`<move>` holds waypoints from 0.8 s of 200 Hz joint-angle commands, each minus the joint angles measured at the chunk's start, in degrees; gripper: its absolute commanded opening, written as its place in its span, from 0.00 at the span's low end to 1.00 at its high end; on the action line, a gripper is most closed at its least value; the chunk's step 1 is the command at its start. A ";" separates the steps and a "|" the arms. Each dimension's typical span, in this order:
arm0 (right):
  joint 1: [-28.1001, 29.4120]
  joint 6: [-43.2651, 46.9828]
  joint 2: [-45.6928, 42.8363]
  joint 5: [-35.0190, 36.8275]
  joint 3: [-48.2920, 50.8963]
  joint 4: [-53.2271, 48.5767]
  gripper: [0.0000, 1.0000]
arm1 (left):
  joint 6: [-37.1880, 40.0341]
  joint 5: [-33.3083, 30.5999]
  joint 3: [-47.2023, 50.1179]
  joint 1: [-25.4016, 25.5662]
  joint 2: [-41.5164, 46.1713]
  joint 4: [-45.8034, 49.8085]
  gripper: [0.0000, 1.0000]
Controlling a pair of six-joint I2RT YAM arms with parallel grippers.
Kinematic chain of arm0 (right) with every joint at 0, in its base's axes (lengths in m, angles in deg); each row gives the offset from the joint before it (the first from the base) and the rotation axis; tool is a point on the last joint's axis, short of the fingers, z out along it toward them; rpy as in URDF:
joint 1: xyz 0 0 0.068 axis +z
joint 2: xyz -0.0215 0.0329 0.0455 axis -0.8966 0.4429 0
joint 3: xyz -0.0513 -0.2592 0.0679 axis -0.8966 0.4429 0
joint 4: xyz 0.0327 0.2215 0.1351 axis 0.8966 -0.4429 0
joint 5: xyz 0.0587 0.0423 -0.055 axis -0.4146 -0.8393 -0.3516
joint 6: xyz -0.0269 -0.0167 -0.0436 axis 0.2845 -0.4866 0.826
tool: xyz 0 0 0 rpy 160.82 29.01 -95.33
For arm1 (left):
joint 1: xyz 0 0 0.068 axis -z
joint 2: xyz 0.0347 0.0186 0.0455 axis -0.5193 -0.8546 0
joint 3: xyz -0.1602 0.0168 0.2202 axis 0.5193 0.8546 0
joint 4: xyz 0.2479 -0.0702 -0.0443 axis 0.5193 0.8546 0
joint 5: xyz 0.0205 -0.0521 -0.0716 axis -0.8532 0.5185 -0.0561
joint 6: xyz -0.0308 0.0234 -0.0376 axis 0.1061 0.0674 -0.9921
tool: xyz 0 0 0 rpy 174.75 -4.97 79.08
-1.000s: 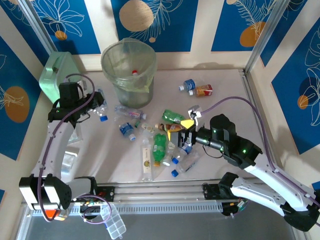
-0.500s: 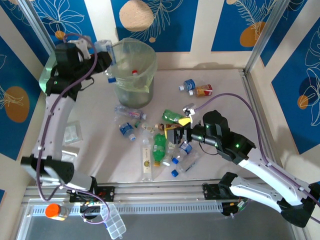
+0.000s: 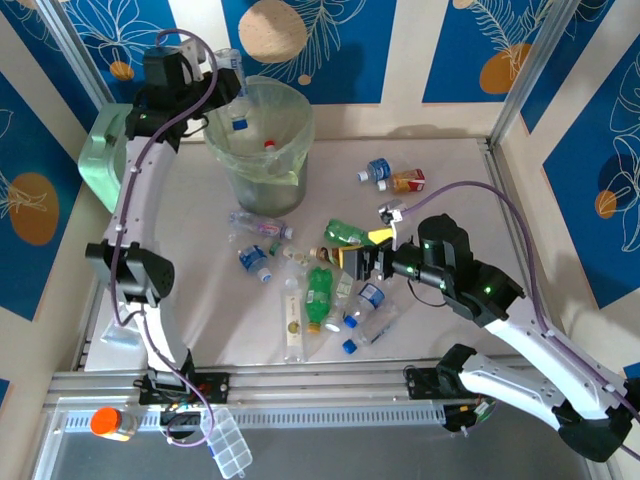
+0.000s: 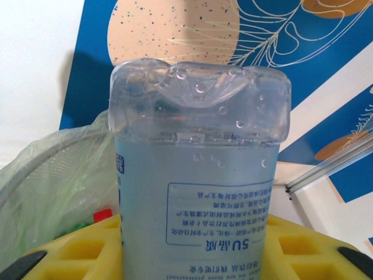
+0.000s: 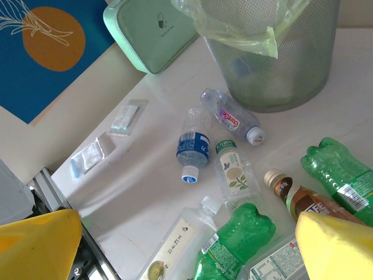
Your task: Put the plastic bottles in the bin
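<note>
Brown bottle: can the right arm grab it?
Probably yes. The right gripper is open and hovers well above the brown bottle, and nothing lies on the part that shows. Green bottles lie close on both sides, so it might bump them.

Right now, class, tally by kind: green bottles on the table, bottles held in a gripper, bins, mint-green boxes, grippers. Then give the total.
green bottles: 2
held bottle: 1
bin: 1
mint-green box: 1
left gripper, right gripper: 2
Total: 7
</note>
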State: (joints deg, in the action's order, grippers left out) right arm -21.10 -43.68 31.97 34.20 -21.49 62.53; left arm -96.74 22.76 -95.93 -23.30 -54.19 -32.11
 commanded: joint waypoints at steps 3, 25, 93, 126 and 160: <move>-0.55 1.21 -1.06 1.19 -1.86 -2.02 0.95 | 1.63 -0.86 -3.06 2.15 -3.89 0.50 0.43; -1.02 0.95 -0.84 0.75 -1.86 -2.11 0.95 | 3.06 -2.32 -3.00 3.92 -6.76 1.01 0.43; -1.30 0.50 0.79 0.02 -1.93 -1.86 0.95 | 2.95 -4.60 4.43 6.82 -9.96 -1.85 0.43; -1.39 0.77 0.95 0.37 -2.13 -1.77 0.95 | 0.50 -4.81 11.97 7.60 -8.91 -5.51 0.47; -1.39 0.21 1.13 0.02 -2.08 -1.32 0.95 | 0.30 -3.91 12.82 7.66 -9.10 -5.23 0.63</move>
State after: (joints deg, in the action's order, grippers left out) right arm -22.17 -43.49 33.02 34.29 -21.88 60.94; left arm -95.75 18.59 -82.97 -16.04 -64.46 -34.87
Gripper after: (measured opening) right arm 0.952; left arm 0.581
